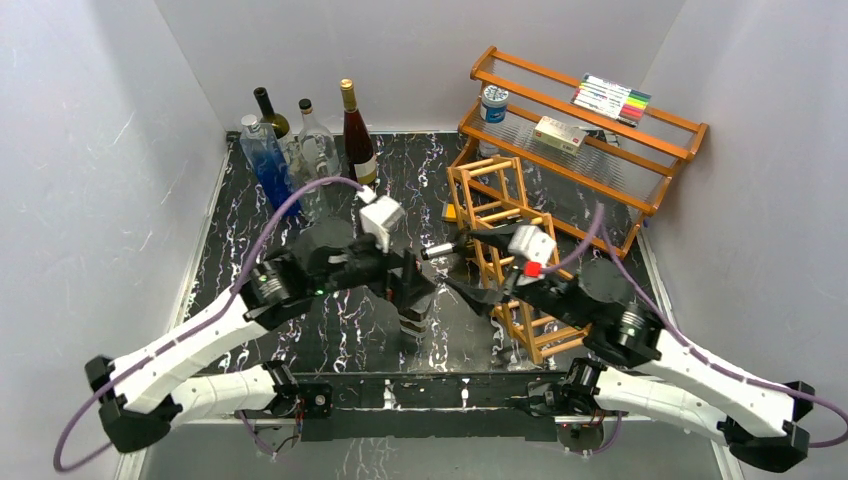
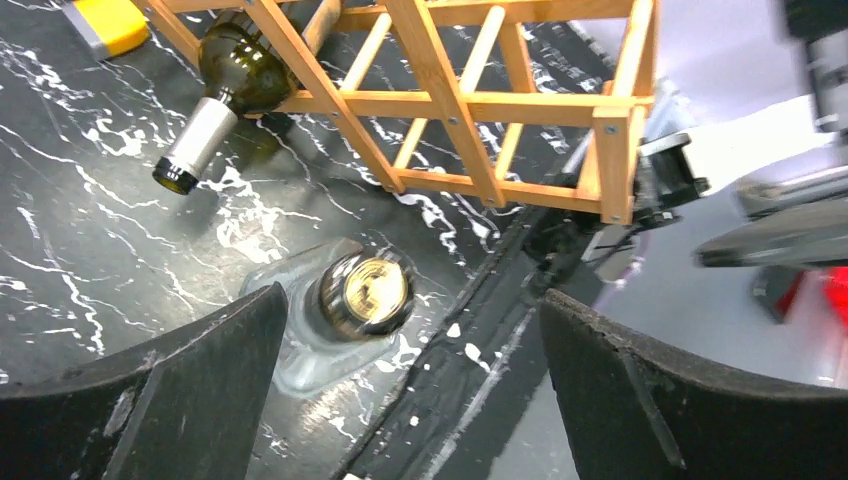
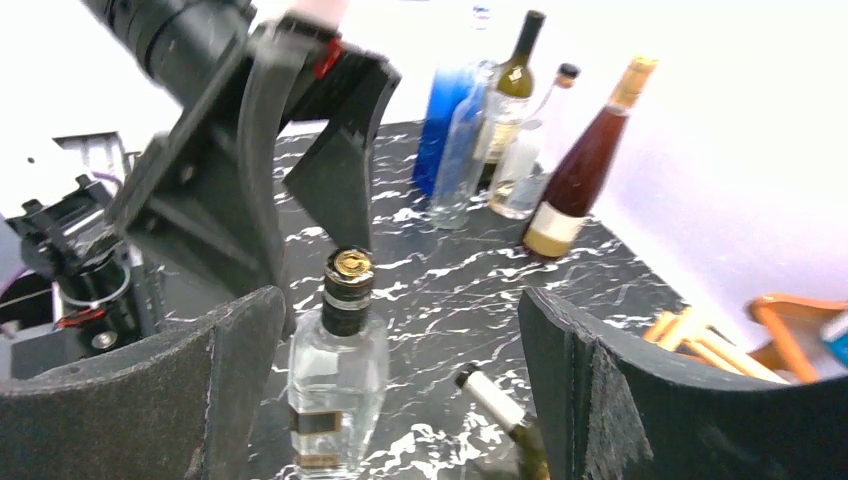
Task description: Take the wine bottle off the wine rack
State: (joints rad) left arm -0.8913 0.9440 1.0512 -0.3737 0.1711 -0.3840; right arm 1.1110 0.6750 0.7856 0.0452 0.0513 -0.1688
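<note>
Left gripper: jaws wide, empty, above clear bottle.
Right gripper: jaws wide, empty.
Risk: sideways sweep topples clear bottle right, into wine rack.

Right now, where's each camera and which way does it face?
Top: above and behind, looking down on the table; both arms show.
Left wrist: looks down at the clear bottle and wine rack; own fingers show.
Right wrist: looks across at the standing bottles; own fingers, left hand show.
Shared: both wrist views catch the clear bottle.
</note>
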